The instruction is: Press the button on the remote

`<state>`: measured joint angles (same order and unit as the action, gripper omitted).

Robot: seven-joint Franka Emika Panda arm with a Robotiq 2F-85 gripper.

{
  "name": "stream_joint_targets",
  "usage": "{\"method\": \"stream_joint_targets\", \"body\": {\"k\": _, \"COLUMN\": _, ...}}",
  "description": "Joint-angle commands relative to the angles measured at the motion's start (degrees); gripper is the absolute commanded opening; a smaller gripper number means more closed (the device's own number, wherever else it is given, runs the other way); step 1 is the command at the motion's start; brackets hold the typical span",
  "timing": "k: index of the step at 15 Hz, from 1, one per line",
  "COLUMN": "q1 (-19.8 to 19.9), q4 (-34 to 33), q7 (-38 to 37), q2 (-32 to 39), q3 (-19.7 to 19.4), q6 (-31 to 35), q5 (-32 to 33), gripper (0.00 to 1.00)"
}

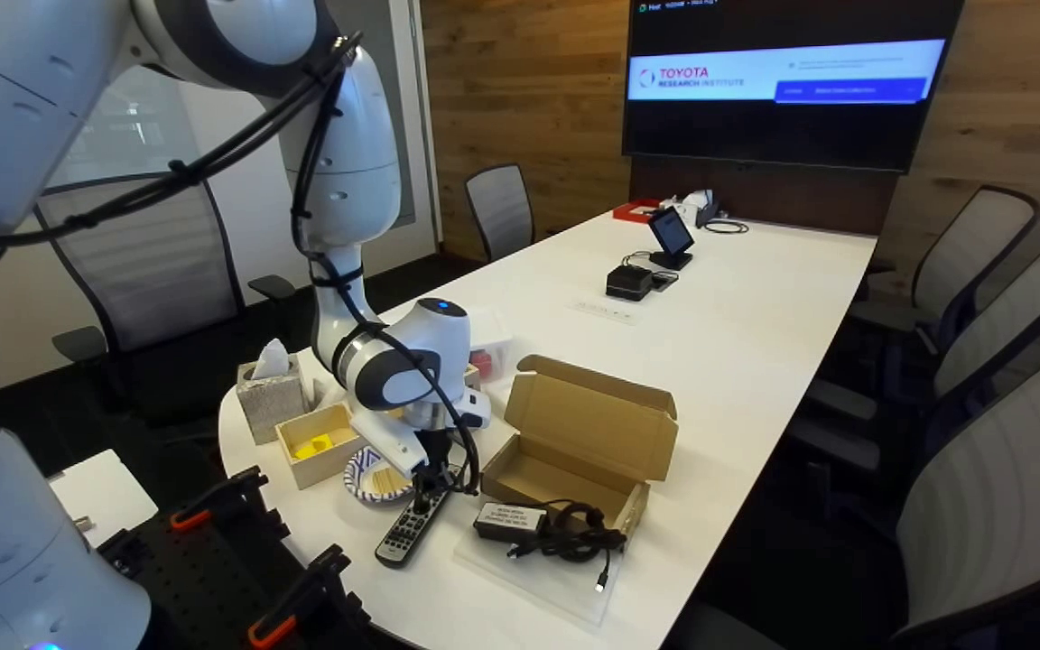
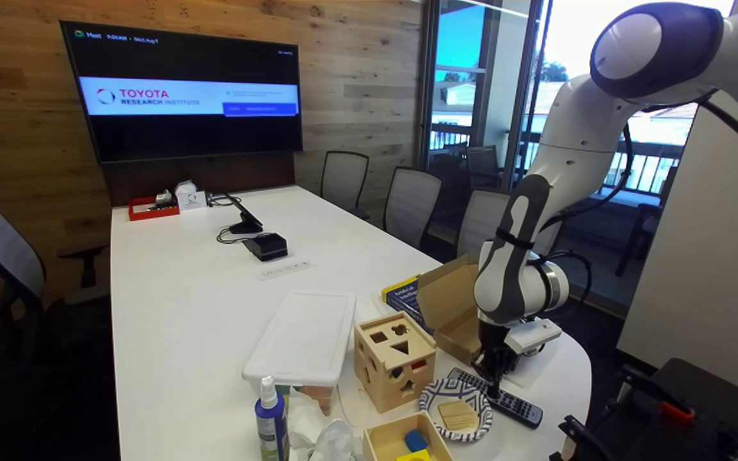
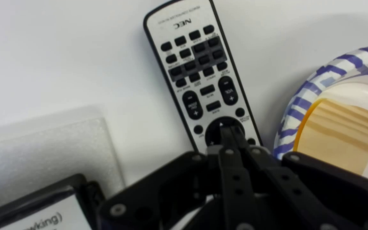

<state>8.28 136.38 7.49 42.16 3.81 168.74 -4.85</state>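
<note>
Right, the remote (image 3: 203,80) lies flat on the white counter (image 3: 75,64), buttons up, its silver face edged in black and its NEC lettering upside down in the wrist view. Part of it is hidden under the tool (image 3: 232,131), whose fingertips are pressed together and point down at the round pad (image 3: 214,129). Whether they touch the pad or hang just above it, I cannot tell.

Near the remote on one side is a plate (image 3: 300,103) with a blue-and-white rim, bearing tan striped pieces (image 3: 337,137). On the opposite side lies a pale slab (image 3: 59,153); over it are a black power adapter (image 1: 506,524) with a white label and a coiled cable (image 1: 579,542). Just behind these sits a cardboard box (image 1: 597,411), lid raised.

Farther out, in an exterior view, a wooden cube (image 2: 383,384) with shaped holes stands beside the plate. A wooden tray (image 1: 330,462), also next to the plate, holds a blue block (image 2: 416,440) and a yellow block (image 2: 415,456). A tissue box (image 1: 274,406) stands by that tray; a spray bottle (image 2: 271,426) stands upright near a lidded plastic bin (image 2: 305,339). Well apart, toward the far end, are a tablet (image 1: 670,231) on a stand and a red tray (image 2: 154,215), with a wall screen (image 2: 196,137) beyond.
</note>
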Motion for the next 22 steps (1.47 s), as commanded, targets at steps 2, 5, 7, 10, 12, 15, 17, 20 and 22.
{"method": "stream_joint_targets", "body": {"k": 2, "q1": 3.1, "q4": 4.6, "q7": 0.3, "q2": -4.7, "q3": 2.9, "q6": 2.2, "q5": -0.3, "gripper": 0.00}}
{"method": "stream_joint_targets", "body": {"k": 5, "q1": 2.3, "q4": 6.2, "q7": 0.0, "q2": -6.9, "q3": 2.3, "q6": 2.5, "q5": 0.0, "gripper": 0.00}}
{"method": "stream_joint_targets", "body": {"k": 7, "q1": 2.4, "q4": 7.4, "q7": 0.3, "q2": -8.5, "q3": 2.4, "q6": 2.7, "q5": 0.2, "gripper": 0.00}}
{"method": "stream_joint_targets", "body": {"k": 10, "q1": 1.3, "q4": 9.8, "q7": 1.4, "q2": -11.3, "q3": 1.5, "q6": 4.1, "q5": 1.7, "gripper": 0.00}}
{"method": "stream_joint_targets", "body": {"k": 12, "q1": 1.1, "q4": 10.6, "q7": 2.1, "q2": -12.5, "q3": 1.6, "q6": 6.1, "q5": 2.7, "gripper": 0.00}}
{"method": "stream_joint_targets", "body": {"k": 15, "q1": 0.7, "q4": 15.3, "q7": 2.7, "q2": -20.9, "q3": 1.6, "q6": 7.7, "q5": 5.7, "gripper": 0.00}}
{"method": "stream_joint_targets", "body": {"k": 17, "q1": 1.0, "q4": 17.7, "q7": 2.9, "q2": -27.3, "q3": 2.4, "q6": 5.7, "q5": 6.4, "gripper": 0.00}}
{"method": "stream_joint_targets", "body": {"k": 20, "q1": 1.8, "q4": 19.9, "q7": 3.7, "q2": -36.8, "q3": 4.6, "q6": 0.3, "q5": 4.5, "gripper": 0.00}}
{"method": "stream_joint_targets", "body": {"k": 22, "q1": 1.2, "q4": 20.1, "q7": 5.8, "q2": -43.2, "q3": 5.7, "q6": -5.8, "q5": 0.8, "gripper": 0.00}}
